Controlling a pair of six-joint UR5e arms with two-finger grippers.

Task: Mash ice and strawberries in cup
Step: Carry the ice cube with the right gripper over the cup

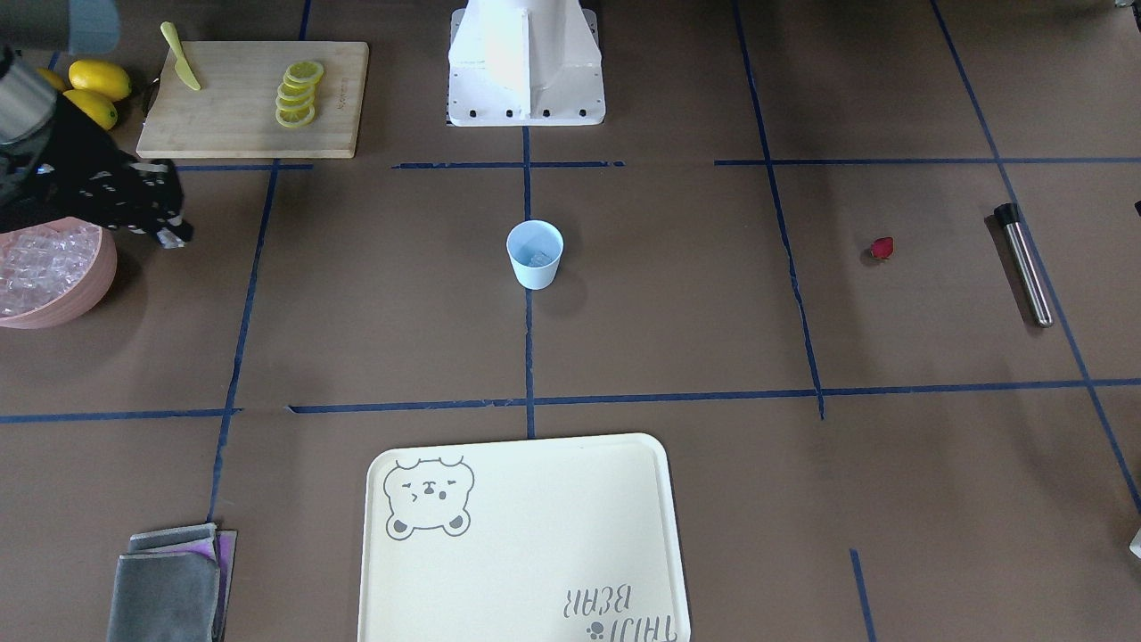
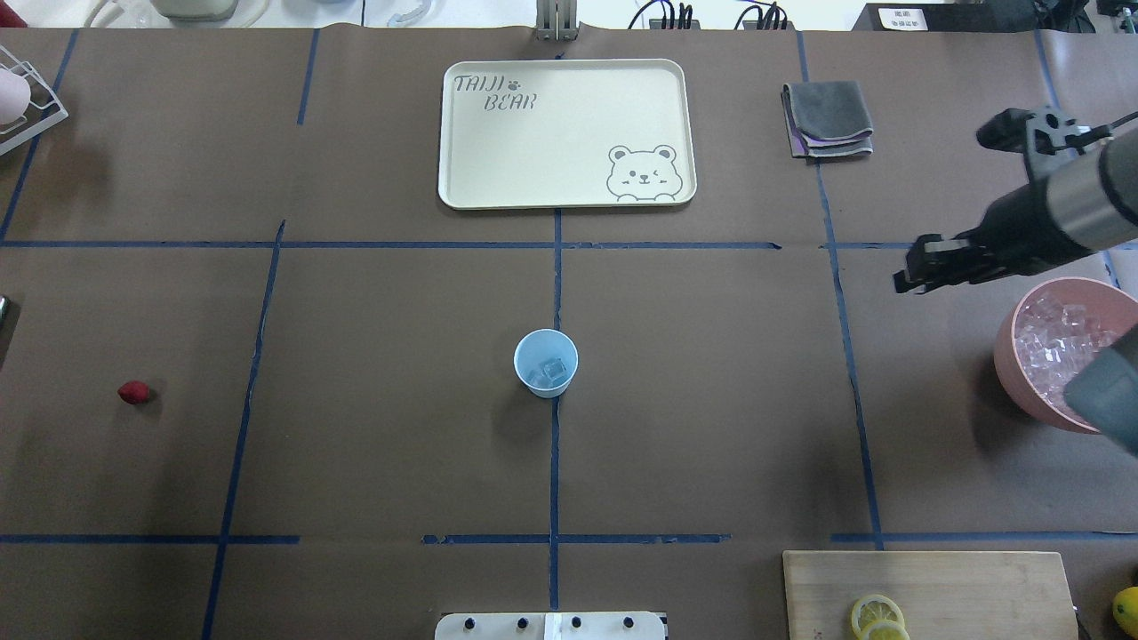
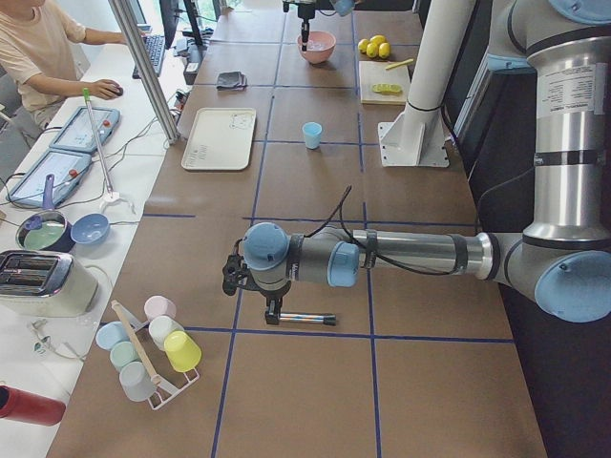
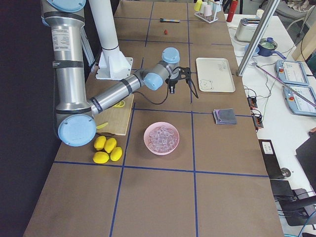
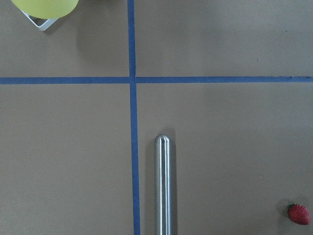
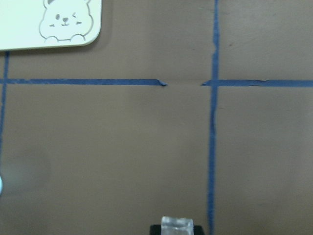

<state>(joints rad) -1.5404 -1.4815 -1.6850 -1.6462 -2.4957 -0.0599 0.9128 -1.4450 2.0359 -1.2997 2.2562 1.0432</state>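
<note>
The cup [image 2: 546, 363] stood upright at the table centre, on the blue centre tape line, with ice [image 2: 553, 369] at its bottom. The strawberry [image 2: 133, 392] lay on the table well to the left of the cup, touching nothing. The muddler [image 1: 1025, 267], a steel rod with a black end, lay flat further left, near the strawberry but apart from it.

The bowl [image 2: 1009, 356], pink and filled with more ice, stood at the right edge of the table. The right gripper [image 2: 916, 267] hung above the table just left of the bowl's far side, well to the right of the cup. Its jaws were closed on one ice cube [image 6: 177, 226], which the right wrist view showed at the fingertips, over bare table beside a tape crossing.

The left gripper [image 3: 273, 313] pointed down at the muddler's steel end, at the left end of the table. It was not touching the rod. Whether its jaws were open or closed could not be told.

The tray [image 2: 498, 160] lay on the far side, beyond the cup, with a folded cloth [image 2: 827, 116] to its right. A board [image 1: 241, 125] with lemon slices [image 1: 299, 94] lay near right.
</note>
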